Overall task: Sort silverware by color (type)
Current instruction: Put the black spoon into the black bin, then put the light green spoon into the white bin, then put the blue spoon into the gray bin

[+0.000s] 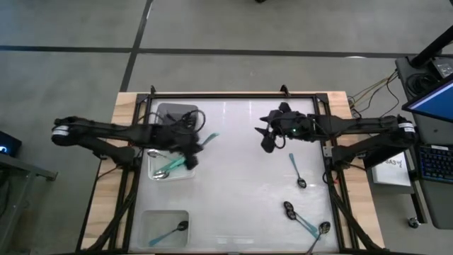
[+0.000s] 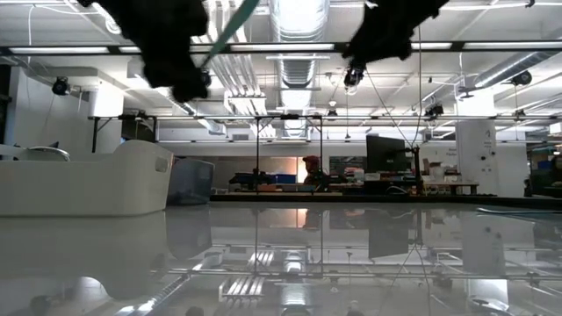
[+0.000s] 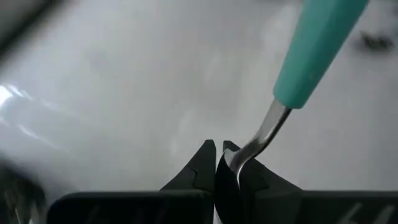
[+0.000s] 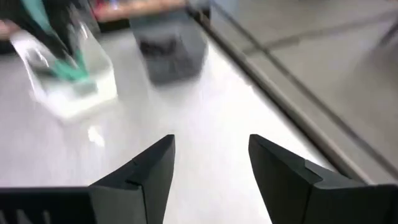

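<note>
My left gripper (image 1: 191,153) hangs just right of the white bin (image 1: 157,172) and is shut on a spoon with a silver bowl and a teal handle (image 1: 211,138). In the low view the left gripper (image 2: 180,61) is high above the table, the teal handle (image 2: 226,26) slanting up from it. My right gripper (image 1: 267,136) is open and holds nothing, raised over the table's far middle. Several spoons lie flat on the table at the right: one (image 1: 297,171) alone, others (image 1: 289,210) (image 1: 318,230) near the front edge. My left gripper pinches the spoon's silver bowl end (image 3: 239,163) between its two fingertips (image 3: 202,165). The silver neck (image 3: 270,127) curves out of the fingers, and the teal handle (image 3: 317,50) runs on beyond them. The spoon is lifted clear of the table.
The white bin holds teal-handled spoons (image 1: 172,166). A grey bin (image 1: 177,117) stands behind it at the far left. A clear bin (image 1: 152,223) at the near left holds one spoon (image 1: 170,231) with a teal handle. A dark frame (image 1: 233,95) runs around the table.
</note>
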### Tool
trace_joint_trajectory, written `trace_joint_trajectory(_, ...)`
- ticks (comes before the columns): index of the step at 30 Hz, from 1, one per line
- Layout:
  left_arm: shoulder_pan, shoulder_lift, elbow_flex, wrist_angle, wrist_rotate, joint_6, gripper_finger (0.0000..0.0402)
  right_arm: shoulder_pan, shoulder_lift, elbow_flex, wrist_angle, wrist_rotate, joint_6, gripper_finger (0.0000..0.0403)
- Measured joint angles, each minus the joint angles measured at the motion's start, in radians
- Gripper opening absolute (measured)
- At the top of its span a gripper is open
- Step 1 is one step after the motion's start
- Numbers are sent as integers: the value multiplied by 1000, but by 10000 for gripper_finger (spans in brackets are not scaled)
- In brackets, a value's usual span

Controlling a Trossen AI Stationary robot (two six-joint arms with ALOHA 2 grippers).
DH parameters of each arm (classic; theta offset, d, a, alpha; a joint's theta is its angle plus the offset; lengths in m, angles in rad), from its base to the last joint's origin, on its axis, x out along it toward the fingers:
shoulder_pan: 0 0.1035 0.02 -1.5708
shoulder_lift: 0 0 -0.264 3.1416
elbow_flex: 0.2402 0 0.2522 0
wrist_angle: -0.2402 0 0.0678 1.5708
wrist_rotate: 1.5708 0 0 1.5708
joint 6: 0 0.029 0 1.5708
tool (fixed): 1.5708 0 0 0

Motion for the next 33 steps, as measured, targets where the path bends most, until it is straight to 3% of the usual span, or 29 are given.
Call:
trace_joint_trajectory(7, -113, -132, -8, -476, 47, -268, 1, 0, -12, 0, -245, 2, 132, 189)
trace_joint_trajectory(12, -180, -137, -22, -655, 63, -382, 1, 1, 21, 0, -353, -48, 208, 189)
trace_joint_trajectory(20, -193, -100, -31, -678, 79, -390, 35, 42, 91, 0, -495, -235, 342, 189)
trace_joint_trajectory(33, -194, -87, -11, -618, 101, -354, 56, 156, 111, -28, -837, -240, 635, 189)
